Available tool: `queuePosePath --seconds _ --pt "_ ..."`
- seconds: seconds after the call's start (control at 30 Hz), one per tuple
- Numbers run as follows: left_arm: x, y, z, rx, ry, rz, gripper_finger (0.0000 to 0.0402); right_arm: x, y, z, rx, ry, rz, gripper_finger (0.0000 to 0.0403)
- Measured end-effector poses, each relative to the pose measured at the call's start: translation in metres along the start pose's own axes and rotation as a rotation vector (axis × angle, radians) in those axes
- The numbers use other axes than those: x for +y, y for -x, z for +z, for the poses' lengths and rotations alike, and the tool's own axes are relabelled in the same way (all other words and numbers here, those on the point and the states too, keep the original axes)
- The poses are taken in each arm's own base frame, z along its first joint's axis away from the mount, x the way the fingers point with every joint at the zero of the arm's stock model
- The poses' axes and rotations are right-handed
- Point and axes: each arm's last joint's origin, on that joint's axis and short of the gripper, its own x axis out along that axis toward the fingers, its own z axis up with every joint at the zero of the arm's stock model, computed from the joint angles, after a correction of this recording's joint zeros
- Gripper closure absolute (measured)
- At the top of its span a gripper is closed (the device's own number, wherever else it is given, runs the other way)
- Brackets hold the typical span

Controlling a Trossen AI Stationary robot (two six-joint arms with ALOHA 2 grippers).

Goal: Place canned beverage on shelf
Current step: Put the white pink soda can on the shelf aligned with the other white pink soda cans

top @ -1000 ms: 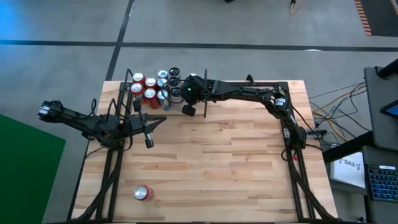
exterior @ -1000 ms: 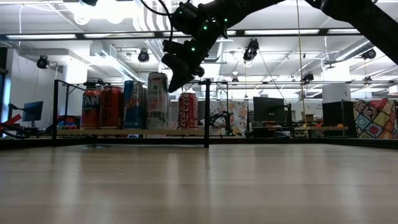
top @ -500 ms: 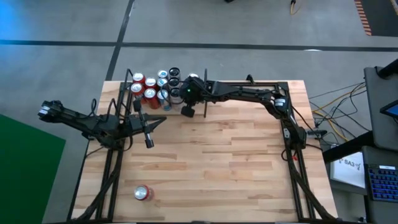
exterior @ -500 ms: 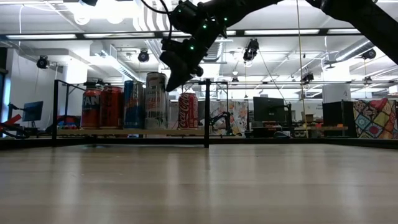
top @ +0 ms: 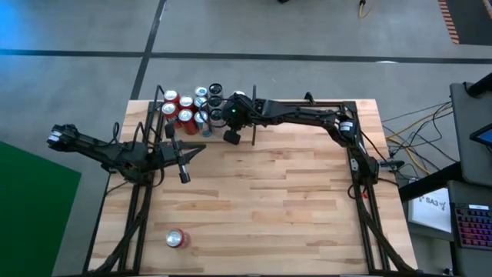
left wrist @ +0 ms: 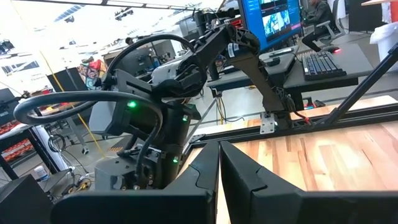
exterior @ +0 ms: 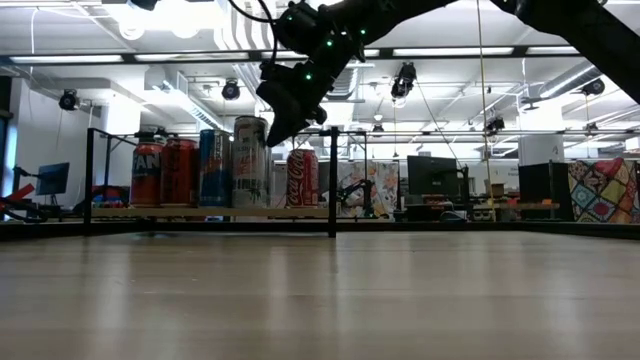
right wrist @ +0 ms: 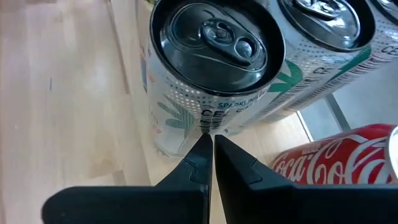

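A lab: monitors (left wrist: 273, 22), a keyboard (left wrist: 320, 64) and ceiling lights (exterior: 440, 51).

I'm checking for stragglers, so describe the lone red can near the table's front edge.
The small red metal can with a silvery end stands upright on the light wood plank table, near the front left corner. It is far from the cans grouped on the shelf at the back. Nothing touches it but the tabletop; both arms are well away. Its label cannot be read.
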Motion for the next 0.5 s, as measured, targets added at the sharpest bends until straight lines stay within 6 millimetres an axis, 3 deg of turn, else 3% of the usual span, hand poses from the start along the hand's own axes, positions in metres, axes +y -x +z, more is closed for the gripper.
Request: queuePosePath --seconds 0.5 --pt "0.0 0.0 0.0 0.0 0.0 -0.001 0.0402 0.0035 -0.0028 -0.0004 -0.023 -0.001 0.004 0.0394"
